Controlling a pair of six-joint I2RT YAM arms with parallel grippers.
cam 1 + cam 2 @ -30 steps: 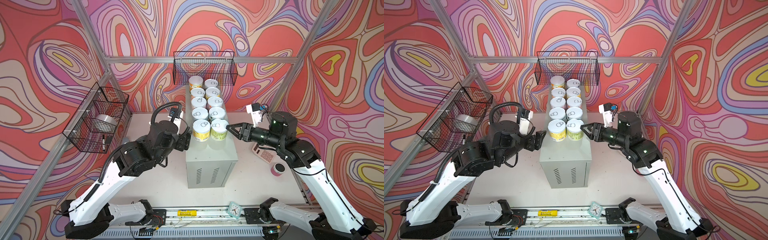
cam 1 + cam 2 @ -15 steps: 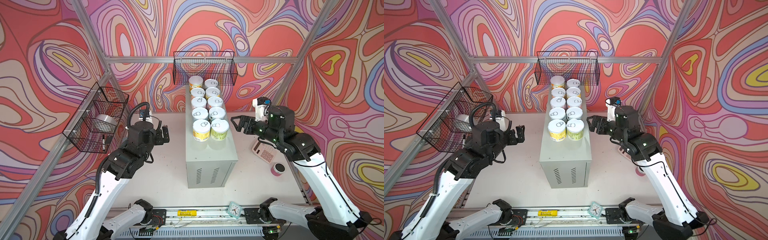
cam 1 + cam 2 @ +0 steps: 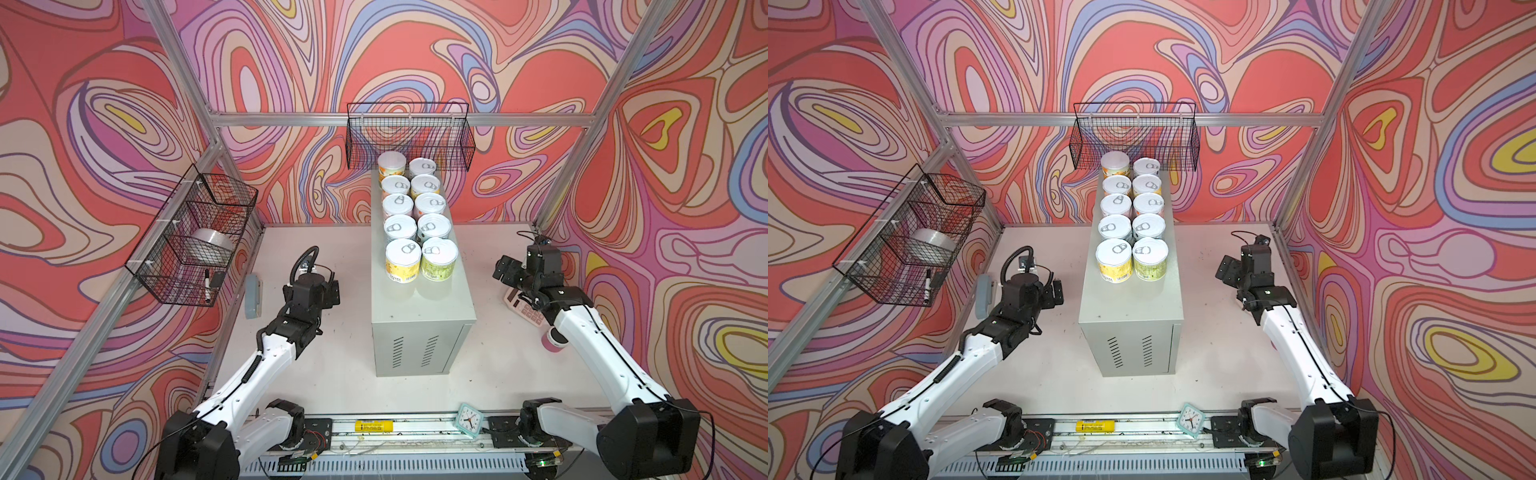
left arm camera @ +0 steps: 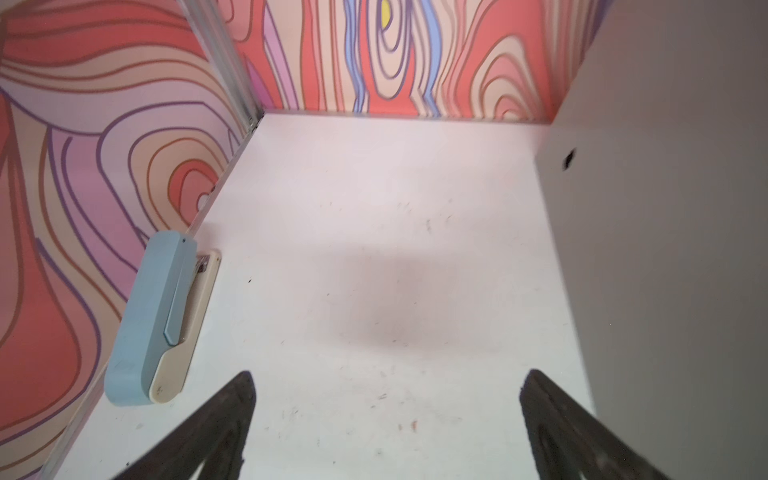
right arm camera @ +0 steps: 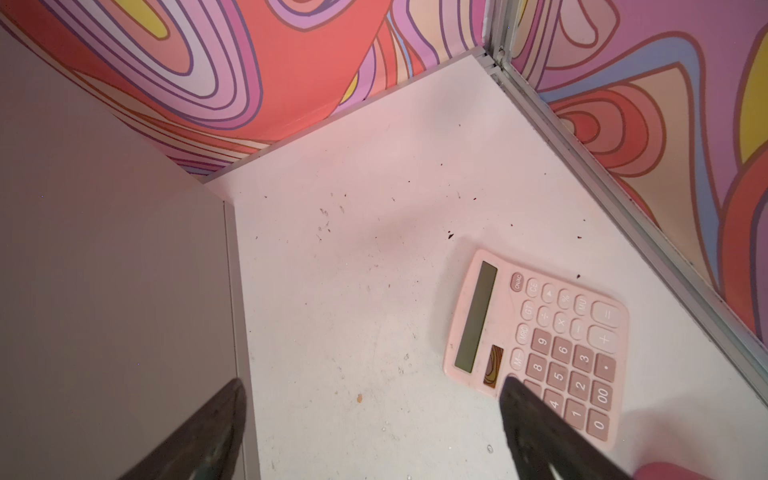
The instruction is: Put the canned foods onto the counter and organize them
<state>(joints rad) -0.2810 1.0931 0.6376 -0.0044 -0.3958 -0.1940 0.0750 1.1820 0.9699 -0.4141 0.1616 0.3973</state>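
Several canned foods stand upright in two neat rows along the back of the counter point(image 3: 424, 303) point(image 3: 1133, 299), a tall light-grey metal box. The front pair are a yellow-orange tin point(image 3: 402, 259) point(image 3: 1115, 261) and a green tin point(image 3: 439, 257) point(image 3: 1149, 258). My left gripper point(image 3: 330, 291) point(image 3: 1055, 293) point(image 4: 388, 374) hangs open and empty over the white table, left of the counter's side wall point(image 4: 665, 208). My right gripper point(image 3: 505, 270) point(image 3: 1227, 270) point(image 5: 374, 380) is open and empty on the right, beside the counter's other wall point(image 5: 104, 270).
A blue stapler point(image 3: 252, 296) point(image 4: 158, 320) lies by the left wall. A pink calculator point(image 3: 525, 305) point(image 5: 540, 345) and a small pink cylinder point(image 3: 555, 338) sit under the right arm. Wire baskets hang on the back wall point(image 3: 409, 137) and left wall point(image 3: 195, 237). A small clock point(image 3: 469, 419) stands at the front rail.
Both arms have drawn back from the front pair of tins, the left one leftward and down, the right one rightward. Both grippers have opened.
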